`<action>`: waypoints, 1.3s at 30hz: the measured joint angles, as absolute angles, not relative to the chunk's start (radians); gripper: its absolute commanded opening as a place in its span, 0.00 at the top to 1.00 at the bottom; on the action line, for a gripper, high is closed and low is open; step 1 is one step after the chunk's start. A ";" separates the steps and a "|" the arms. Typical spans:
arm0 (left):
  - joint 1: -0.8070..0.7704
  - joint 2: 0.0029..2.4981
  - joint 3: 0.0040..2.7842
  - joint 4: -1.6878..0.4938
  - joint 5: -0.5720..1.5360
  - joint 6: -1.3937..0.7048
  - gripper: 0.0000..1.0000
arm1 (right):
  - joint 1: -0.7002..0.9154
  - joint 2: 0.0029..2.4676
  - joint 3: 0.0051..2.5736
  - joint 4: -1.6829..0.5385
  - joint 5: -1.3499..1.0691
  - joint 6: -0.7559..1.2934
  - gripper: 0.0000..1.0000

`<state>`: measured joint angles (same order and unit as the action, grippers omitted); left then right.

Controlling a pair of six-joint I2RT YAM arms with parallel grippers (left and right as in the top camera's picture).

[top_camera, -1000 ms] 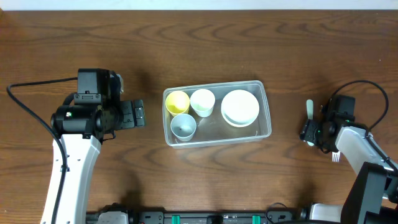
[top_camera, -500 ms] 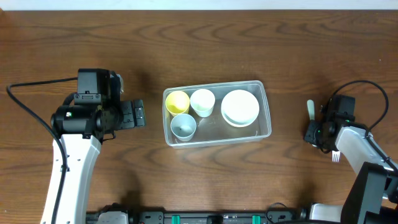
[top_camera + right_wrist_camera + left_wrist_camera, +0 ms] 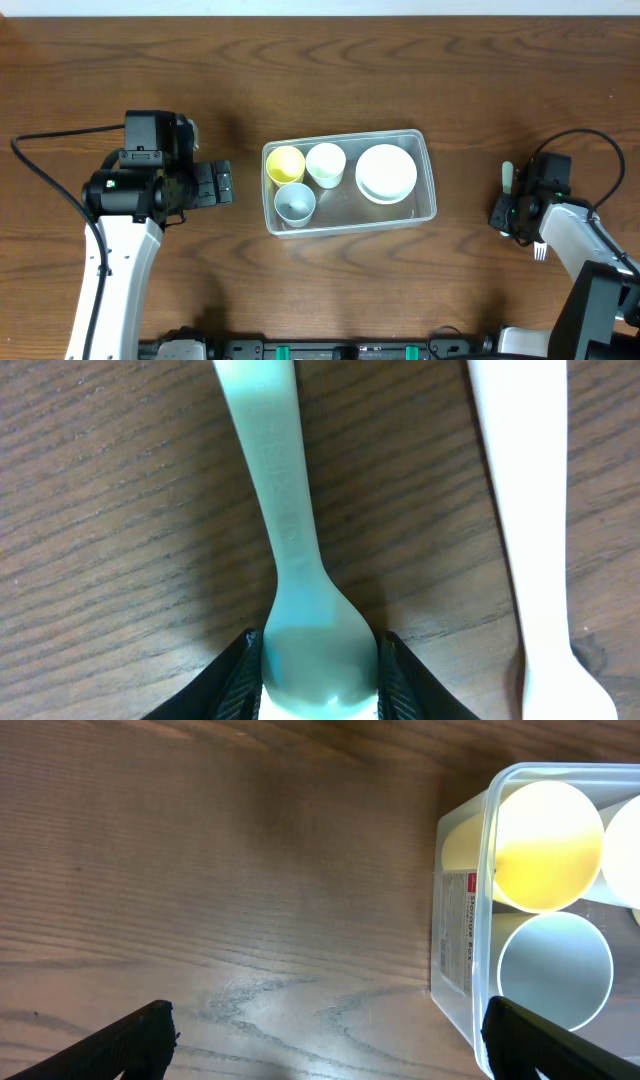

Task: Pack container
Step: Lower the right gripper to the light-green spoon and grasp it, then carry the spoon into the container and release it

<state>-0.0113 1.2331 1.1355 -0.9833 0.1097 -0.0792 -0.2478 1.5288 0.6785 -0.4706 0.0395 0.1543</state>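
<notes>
The clear plastic container (image 3: 425, 175) stands mid-table and holds a yellow cup (image 3: 286, 163), a white cup (image 3: 325, 163), a grey-blue cup (image 3: 295, 202) and stacked white bowls (image 3: 386, 173). Its left end shows in the left wrist view (image 3: 462, 910). My right gripper (image 3: 506, 212) at the far right is shut on the bowl of a pale green spoon (image 3: 285, 510), whose handle (image 3: 507, 175) points away. A white fork (image 3: 530, 540) lies beside it on the table. My left gripper (image 3: 223, 183) is open and empty, just left of the container.
The table is dark wood. Black cables loop near both arms, at the left (image 3: 40, 170) and right (image 3: 600, 150). The fork's tines (image 3: 540, 252) lie close to my right arm.
The spoon's handle has shifted a little to the right in the overhead view, with my right gripper closed on its bowl. The left arm has not moved.
</notes>
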 measured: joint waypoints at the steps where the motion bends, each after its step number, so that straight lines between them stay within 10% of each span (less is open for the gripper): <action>1: -0.011 1.233 1.135 -0.983 0.110 -0.079 0.02 | -0.248 1.529 0.678 -0.471 0.040 0.154 0.73; 15: -0.011 1.233 1.135 -0.983 0.110 -0.079 0.02 | -0.248 1.529 0.678 -0.469 0.039 0.154 0.99; 31: -0.011 1.233 1.135 -0.984 0.110 -0.079 0.02 | -0.213 1.479 0.899 -0.680 -0.124 0.124 0.99; 39: -0.011 1.233 1.135 -0.984 0.110 -0.079 0.02 | 0.051 1.359 1.243 -0.867 -0.209 -0.224 0.99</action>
